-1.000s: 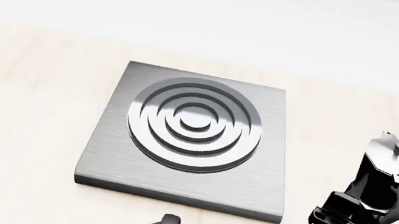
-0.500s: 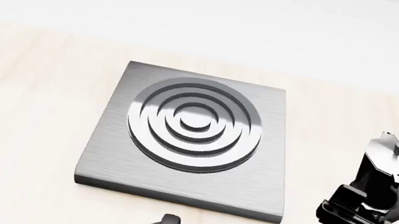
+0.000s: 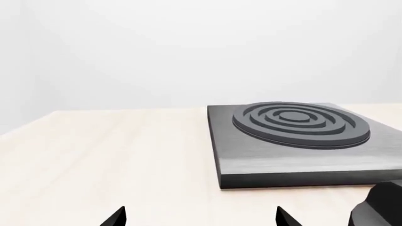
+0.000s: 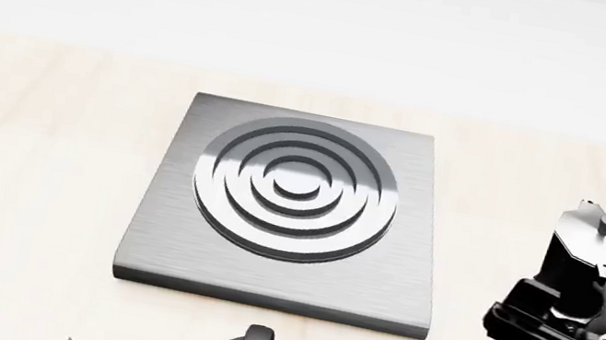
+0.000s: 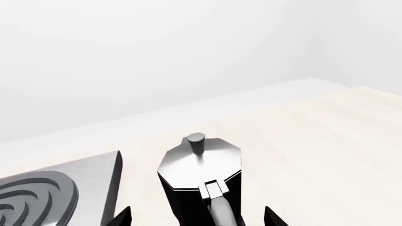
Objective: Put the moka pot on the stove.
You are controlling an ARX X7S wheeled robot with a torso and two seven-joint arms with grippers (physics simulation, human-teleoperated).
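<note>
Currently moka pot [image 4: 591, 254] upright on table, right of stove [image 4: 273, 283], apart. Right gripper [image 5: 196, 220] spread open around handle side, nothing gripped. Left gripper [image 3: 199, 219] open, idle. Risk: off-centre closure (handle curved) could tip pot.

Brushed grey metal on the stove [image 4: 289, 214], a fine grain running across the plate, its ring burner [image 4: 295, 186] catching a soft sheen. The moka pot [image 4: 589, 263] shows a glossy black body under a polished silver lid [image 5: 199, 162] that mirrors the light. Beneath them, the table [image 4: 28, 178] looks like pale wood, matt and smooth.
</note>
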